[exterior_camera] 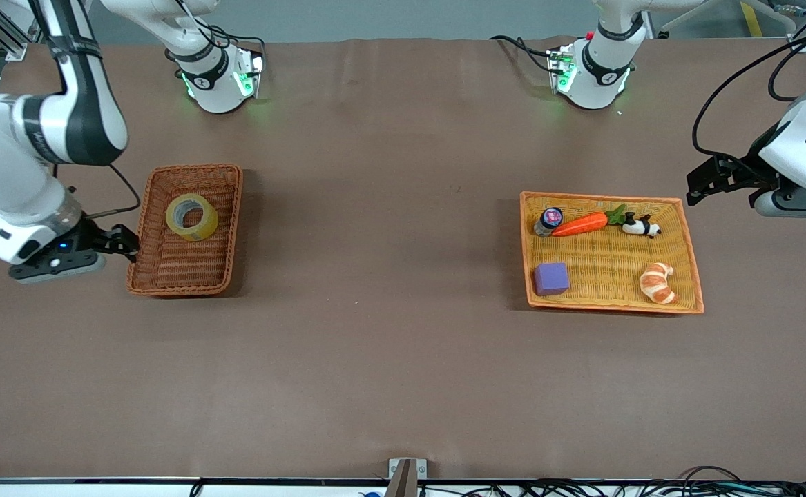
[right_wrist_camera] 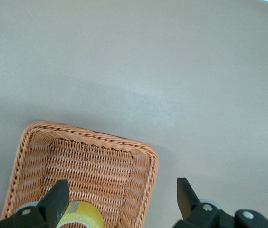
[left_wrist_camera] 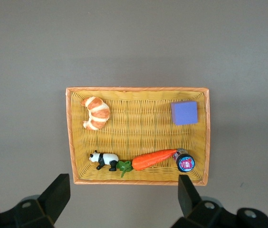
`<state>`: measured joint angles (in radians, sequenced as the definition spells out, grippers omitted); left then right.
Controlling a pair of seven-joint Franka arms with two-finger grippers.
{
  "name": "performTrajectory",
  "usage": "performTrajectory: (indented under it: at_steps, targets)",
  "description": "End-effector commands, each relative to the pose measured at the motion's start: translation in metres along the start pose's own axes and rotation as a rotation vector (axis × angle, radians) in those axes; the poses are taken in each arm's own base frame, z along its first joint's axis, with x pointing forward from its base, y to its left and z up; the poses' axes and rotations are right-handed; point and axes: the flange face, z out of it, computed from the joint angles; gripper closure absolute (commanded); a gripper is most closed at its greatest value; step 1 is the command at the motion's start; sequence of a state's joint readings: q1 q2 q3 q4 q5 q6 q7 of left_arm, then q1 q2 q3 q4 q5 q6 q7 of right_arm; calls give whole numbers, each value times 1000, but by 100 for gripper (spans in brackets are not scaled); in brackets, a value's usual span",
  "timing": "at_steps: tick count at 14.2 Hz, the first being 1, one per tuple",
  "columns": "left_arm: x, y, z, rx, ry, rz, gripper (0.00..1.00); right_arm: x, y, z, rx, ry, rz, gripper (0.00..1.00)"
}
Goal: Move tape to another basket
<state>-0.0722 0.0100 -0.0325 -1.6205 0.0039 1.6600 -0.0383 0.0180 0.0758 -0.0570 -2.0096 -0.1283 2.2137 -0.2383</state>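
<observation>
Brown desk: tape lying in reddish wicker basket; right end effector spread wide alongside, left end effector wide near yellow tray, idle.

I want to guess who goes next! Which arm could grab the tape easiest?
Right. The right tool, open, is beside the basket holding the tape; the left tool waits open near the tray.

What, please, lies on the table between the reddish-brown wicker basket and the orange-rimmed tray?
Nothing: in the front view only bare brown table separates the wicker basket, which holds the tape, from the orange-rimmed tray.
</observation>
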Motion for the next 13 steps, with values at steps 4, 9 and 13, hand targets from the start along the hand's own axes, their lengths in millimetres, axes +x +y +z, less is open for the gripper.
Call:
performTrajectory:
  at_steps: [4, 9, 13]
  targets:
    - [3, -4, -6, -10, 12, 13, 0, 4, 18, -121, 50, -13, 201, 0]
    - [5, -2, -3, -7, 9, 4, 0, -9, 29, -205, 100, -72, 235, 0]
    - [10, 0, -2, 2, 10, 4, 0, -22, 23, -235, 97, -91, 304, 0]
